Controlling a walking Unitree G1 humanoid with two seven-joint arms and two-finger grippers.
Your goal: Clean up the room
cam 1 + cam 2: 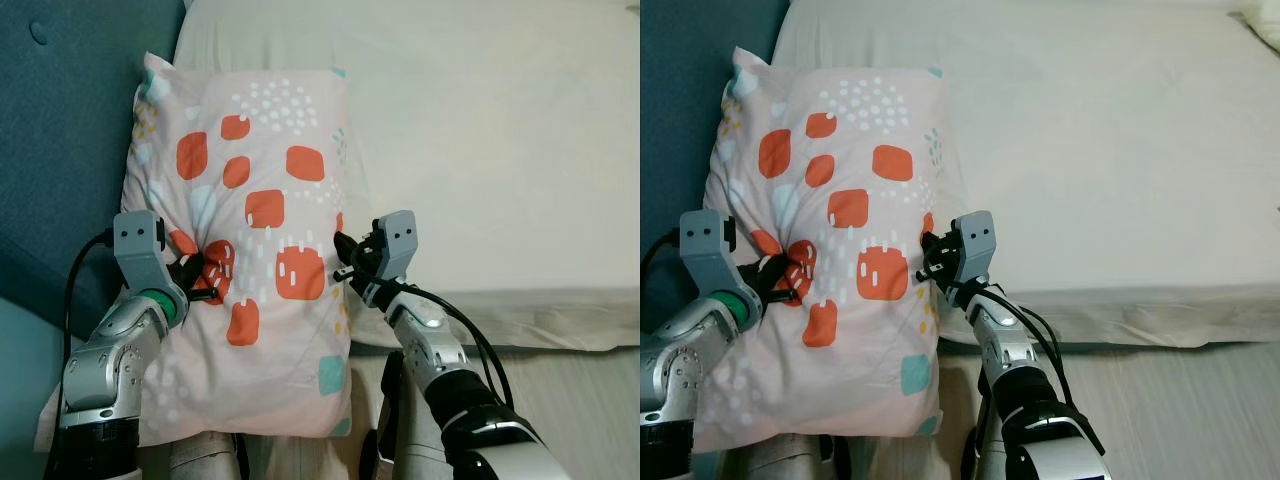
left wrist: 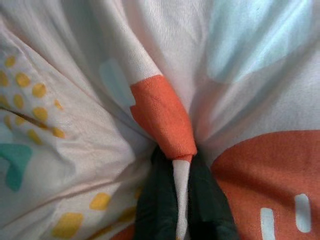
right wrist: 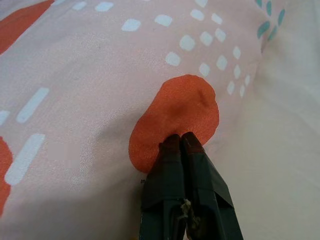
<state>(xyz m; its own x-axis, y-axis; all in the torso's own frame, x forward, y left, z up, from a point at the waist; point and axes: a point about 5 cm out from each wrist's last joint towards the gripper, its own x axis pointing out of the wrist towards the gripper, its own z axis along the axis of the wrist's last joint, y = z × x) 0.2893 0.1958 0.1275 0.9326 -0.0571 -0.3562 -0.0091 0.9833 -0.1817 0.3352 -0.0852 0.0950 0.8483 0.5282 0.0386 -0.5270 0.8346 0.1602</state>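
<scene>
The pink patterned pillow (image 1: 250,250) is lying at the head end of the bed (image 1: 500,150), its lower part hanging past the mattress edge. The left gripper (image 1: 203,278) is pinching a fold of the pillow's cloth tight between closed fingers (image 2: 205,200). The right gripper (image 1: 345,262) is pressing its closed fingers (image 3: 170,175) into an orange patch at the pillow's edge nearest the bed's middle.

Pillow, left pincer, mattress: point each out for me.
pillow (image 1: 265,208), left eye view, an orange patch near the middle of its cover.
left pincer (image 2: 181,197), left wrist view, between the black fingertips, pinching a fold of the cover.
mattress (image 1: 1110,150), right eye view, bare white top.
</scene>
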